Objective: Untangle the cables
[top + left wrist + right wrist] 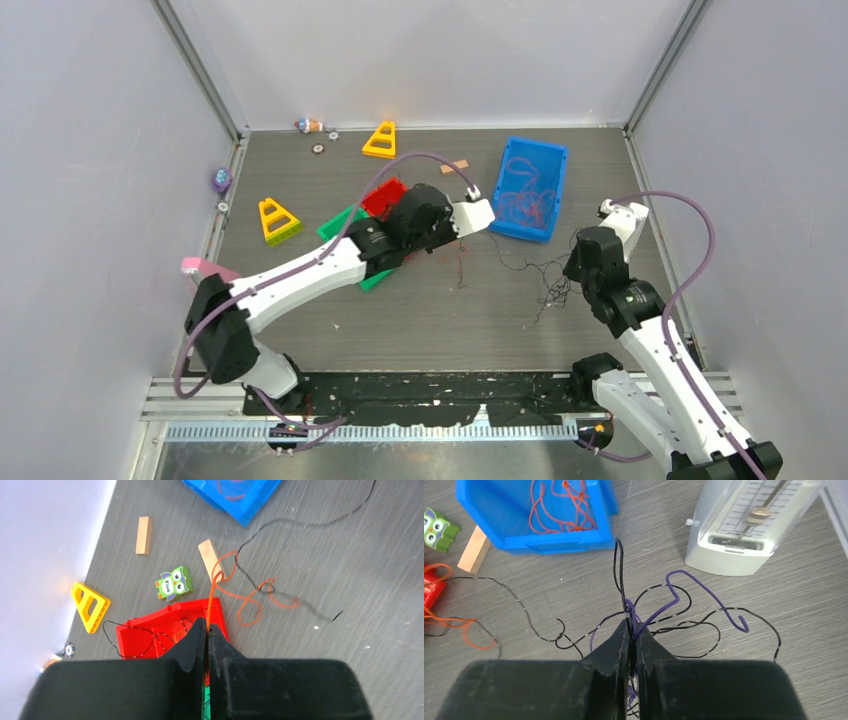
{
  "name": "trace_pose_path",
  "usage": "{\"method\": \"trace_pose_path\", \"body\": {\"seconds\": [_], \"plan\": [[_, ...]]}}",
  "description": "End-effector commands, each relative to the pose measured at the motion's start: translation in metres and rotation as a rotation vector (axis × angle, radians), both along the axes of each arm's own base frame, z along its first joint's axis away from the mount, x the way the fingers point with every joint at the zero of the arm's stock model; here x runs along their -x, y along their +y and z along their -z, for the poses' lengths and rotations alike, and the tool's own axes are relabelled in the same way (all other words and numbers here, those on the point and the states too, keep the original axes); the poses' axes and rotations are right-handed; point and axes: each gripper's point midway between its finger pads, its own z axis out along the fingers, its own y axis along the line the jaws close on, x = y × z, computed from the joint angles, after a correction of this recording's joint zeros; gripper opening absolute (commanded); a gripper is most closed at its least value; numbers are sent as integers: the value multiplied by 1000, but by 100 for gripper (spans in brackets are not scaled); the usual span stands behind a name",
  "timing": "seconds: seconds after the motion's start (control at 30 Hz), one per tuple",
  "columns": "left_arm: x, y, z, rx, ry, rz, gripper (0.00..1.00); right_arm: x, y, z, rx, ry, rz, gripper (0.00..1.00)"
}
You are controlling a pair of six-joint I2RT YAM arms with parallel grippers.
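Left wrist view: clamped shut with the left gripper (207,628) on an orange cable (212,592), looped loosely at mid-frame. Right wrist: pinched black and purple cables (674,586) in the closed right gripper (630,628), knotted at centre. Found orange strands (559,507) already in the blue bin (539,544), upper left; judged most untangling undone.

Looks like a robotics lab test cell to me: blank pale walls (90,150) on aluminium framing (200,70), and my left arm (300,275) and right arm (650,340) bolted at the edge of a dark wood-grain surface (430,320). Random test props lie around too, like a blue bin (545,160), yellow toy triangles (381,140) and an owl tile (173,583).
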Motion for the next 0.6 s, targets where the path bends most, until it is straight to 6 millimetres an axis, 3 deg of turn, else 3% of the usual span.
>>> {"method": "trace_pose_path", "body": {"seconds": [0.0,0.13,0.27,0.4,0.57], "plan": [[19,-5,-57,253,39,-21,0,-11,14,0,-27,-11,-66,11],[34,11,-90,360,56,-65,0,-10,10,3,-16,-2,-43,11],[42,38,-121,500,61,-151,0,-6,-8,-1,18,-17,54,11],[47,62,-129,603,148,-227,0,-5,-9,-1,20,-28,54,10],[40,110,-138,709,168,-424,0,-10,11,7,-2,-5,-76,5]]}}
